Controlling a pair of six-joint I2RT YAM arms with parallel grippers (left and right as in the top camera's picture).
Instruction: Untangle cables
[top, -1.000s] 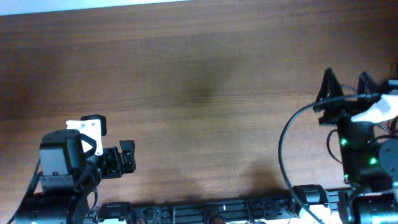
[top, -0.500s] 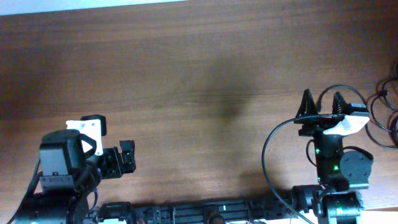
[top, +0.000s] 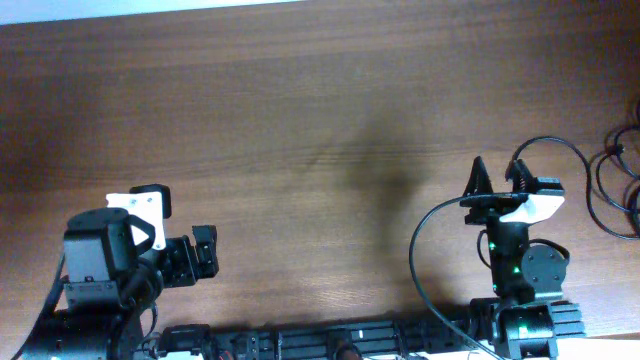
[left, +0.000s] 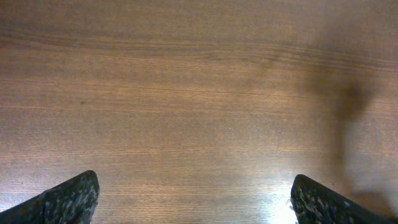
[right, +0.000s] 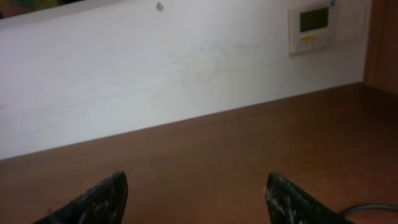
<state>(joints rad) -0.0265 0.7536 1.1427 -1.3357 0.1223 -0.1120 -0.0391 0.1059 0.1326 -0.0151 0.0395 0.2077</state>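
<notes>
- The left gripper (left: 196, 190) is spread wide: its two fingers sit in the bottom corners of the left wrist view, with only bare table (left: 186, 93) between them. It grips nothing and touches nothing.
- The right gripper (top: 498, 176) also stands parted. Nothing lies between its fingers in either view, and they are a little closer together than the left pair.
- The cables (top: 598, 180) lie in thin black loops at the table's right edge, near the right gripper but apart from it, and far from the left one.
- Only the overhead view shows these loops and both arms together.
- Only the right wrist view shows a white wall (right: 155, 74) with a small panel (right: 311, 26). A dark cord (right: 367, 209) is in its lower right corner, but I cannot tell which cord it is.
</notes>
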